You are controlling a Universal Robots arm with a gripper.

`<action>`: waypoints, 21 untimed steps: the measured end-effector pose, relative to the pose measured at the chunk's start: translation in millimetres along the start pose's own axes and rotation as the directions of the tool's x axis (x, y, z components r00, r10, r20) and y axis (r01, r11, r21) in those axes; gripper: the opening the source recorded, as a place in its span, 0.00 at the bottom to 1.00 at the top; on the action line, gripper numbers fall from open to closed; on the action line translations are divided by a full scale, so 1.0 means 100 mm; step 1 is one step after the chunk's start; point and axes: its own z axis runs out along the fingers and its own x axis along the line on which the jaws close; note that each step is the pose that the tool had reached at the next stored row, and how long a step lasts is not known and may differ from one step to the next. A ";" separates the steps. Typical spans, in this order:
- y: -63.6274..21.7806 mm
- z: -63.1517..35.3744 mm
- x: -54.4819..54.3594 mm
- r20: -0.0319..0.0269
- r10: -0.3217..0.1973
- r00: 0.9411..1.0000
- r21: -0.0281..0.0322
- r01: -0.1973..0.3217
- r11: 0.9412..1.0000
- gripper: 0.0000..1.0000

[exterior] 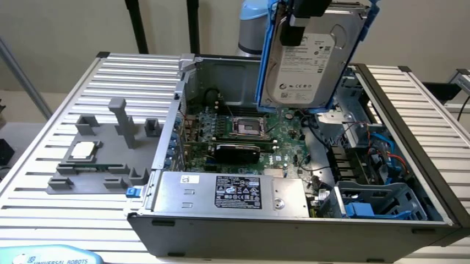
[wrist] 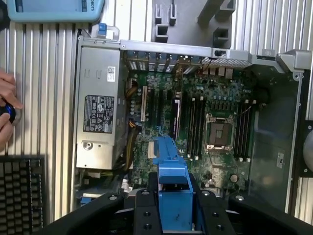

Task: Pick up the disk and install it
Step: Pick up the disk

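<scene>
The gripper (exterior: 305, 22) is closed on the disk (exterior: 309, 63), its fingers clamped to a middling width on the upper end of the blue bracket (exterior: 266, 55) that frames the drive. The disk hangs in the air above the far part of the open computer case (exterior: 189, 82), clear of the motherboard (exterior: 242, 132) and touching nothing below. Its long axis stands close to upright, leaning a little, with the gripped end highest and the free end pointing down into the case. The white-labelled face is turned toward the exterior camera. Holding it by one short end probably leaves the rest of the body free, so the lower end could enter a slot without the fingers getting in the way. The case lies on its side on the slatted surface (exterior: 44, 181) with the open side up, which seems meant to give reach from above. In the wrist view the gripper (wrist: 173, 205) looks straight down past the bracket (wrist: 166, 152) onto the board. The power supply (exterior: 235, 192) sits at the near end of the case, with a blue drive cage (exterior: 382, 201) just beside it toward the exterior view's right. A grey fixture (exterior: 96, 165) outside the case cradles a small chip (exterior: 82, 149), well apart from the disk. A person's hand (wrist: 7, 112) rests near a keyboard (wrist: 22, 191).
</scene>
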 end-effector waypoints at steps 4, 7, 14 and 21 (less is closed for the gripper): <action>-0.031 0.023 0.15 0.000 0.000 1.000 0.000 0.000 1.000 0.33; -0.040 0.046 0.27 0.000 0.000 1.000 0.001 0.000 1.000 0.33; -0.130 0.114 0.55 0.000 0.000 1.000 0.001 0.000 1.000 0.33; -0.334 0.171 0.81 0.000 0.000 1.000 0.001 0.000 1.000 0.33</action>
